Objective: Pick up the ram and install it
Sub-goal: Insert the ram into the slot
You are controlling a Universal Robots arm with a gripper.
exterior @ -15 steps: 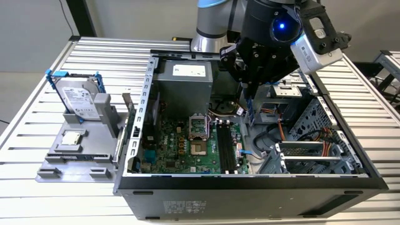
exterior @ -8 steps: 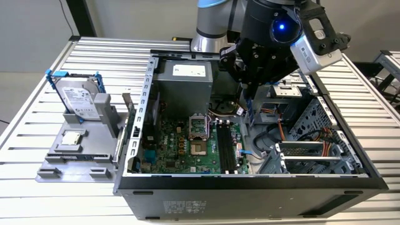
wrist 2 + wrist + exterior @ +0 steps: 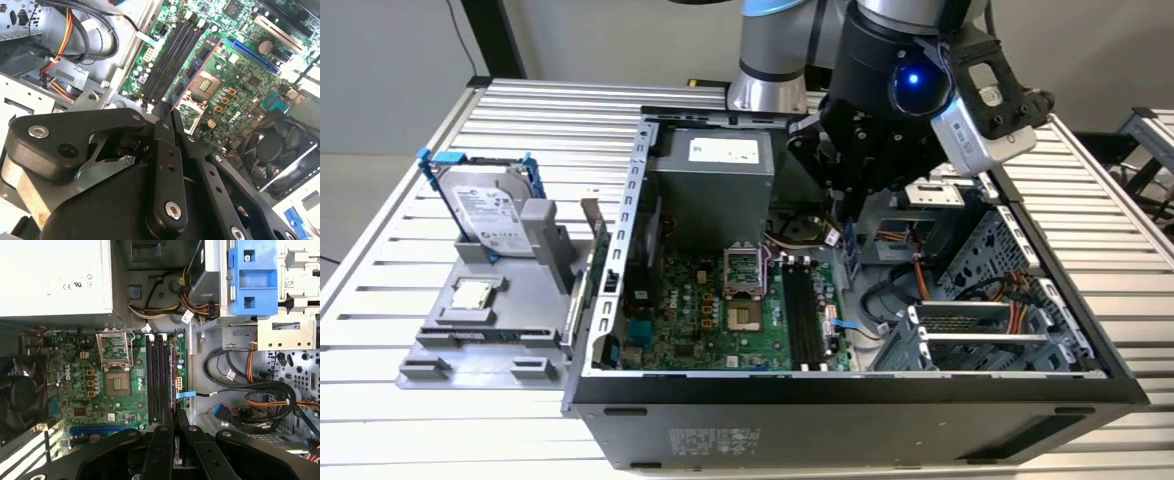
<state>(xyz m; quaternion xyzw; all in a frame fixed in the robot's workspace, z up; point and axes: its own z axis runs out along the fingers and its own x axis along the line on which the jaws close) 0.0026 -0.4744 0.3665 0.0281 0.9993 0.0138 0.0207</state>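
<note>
Above the memory slots (image 3: pixel 803 315), at the exterior view's right of the socket (image 3: pixel 738 275), gripper (image 3: pixel 174 416) pinches the ram (image 3: pixel 196 69); pickup done, seating not yet done.

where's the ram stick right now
The ram is pinched in the gripper, inside the open computer case. In the second wrist view it hangs over the motherboard, beside the black memory slots.
</note>
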